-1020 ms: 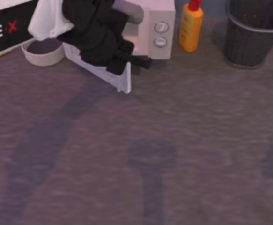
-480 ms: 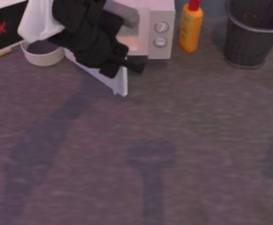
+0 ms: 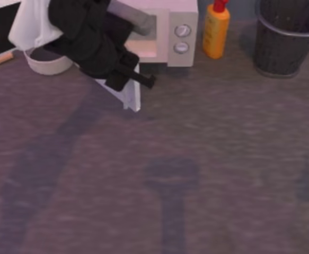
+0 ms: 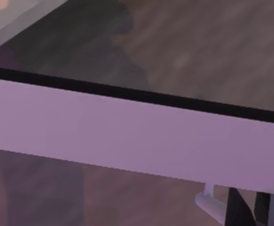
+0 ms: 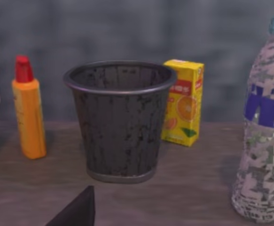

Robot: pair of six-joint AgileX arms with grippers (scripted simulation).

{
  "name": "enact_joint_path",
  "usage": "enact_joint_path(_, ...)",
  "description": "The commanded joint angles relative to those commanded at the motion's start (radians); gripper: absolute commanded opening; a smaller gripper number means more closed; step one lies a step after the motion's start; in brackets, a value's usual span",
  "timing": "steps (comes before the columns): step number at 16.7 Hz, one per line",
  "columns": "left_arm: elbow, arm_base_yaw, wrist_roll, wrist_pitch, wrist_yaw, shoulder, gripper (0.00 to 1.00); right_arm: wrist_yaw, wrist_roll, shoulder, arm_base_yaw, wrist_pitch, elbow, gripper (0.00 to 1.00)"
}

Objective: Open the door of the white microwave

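Observation:
The white microwave (image 3: 183, 11) stands at the table's back, two silver knobs on its right panel and its pale inside showing. Its door (image 3: 133, 98) stands swung out toward the front, hinged at the left. My left gripper (image 3: 141, 79) is at the door's free edge, shut on the handle, and the black arm hides most of the panel. In the left wrist view the door's edge (image 4: 127, 136) runs across as a pale band, with the handle (image 4: 209, 202) beside my dark fingers (image 4: 238, 212). The right arm is out of the top view.
A white bowl (image 3: 44, 64) sits left of the door, under my left arm. Right of the microwave stand an orange bottle (image 3: 216, 33) and a dark mesh bin (image 3: 287, 37). The right wrist view adds a juice carton (image 5: 183, 101) and a water bottle (image 5: 263, 141).
The door has swung wider, its free edge moving left and away from the microwave's front. My left arm has drawn back to the left with it.

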Motion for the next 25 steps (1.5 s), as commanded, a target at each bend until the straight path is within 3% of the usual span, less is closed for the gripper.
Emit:
enact_joint_path(20, 0.000, 0.000, 0.000, 0.000, 0.000, 0.000, 0.00, 0.000, 0.000, 0.000, 0.000, 0.000, 0.000, 1.00)
enact_joint_path(25, -0.025, 0.018, 0.054, -0.005, 0.035, -0.016, 0.00, 0.000, 0.000, 0.000, 0.000, 0.000, 0.000, 1.00)
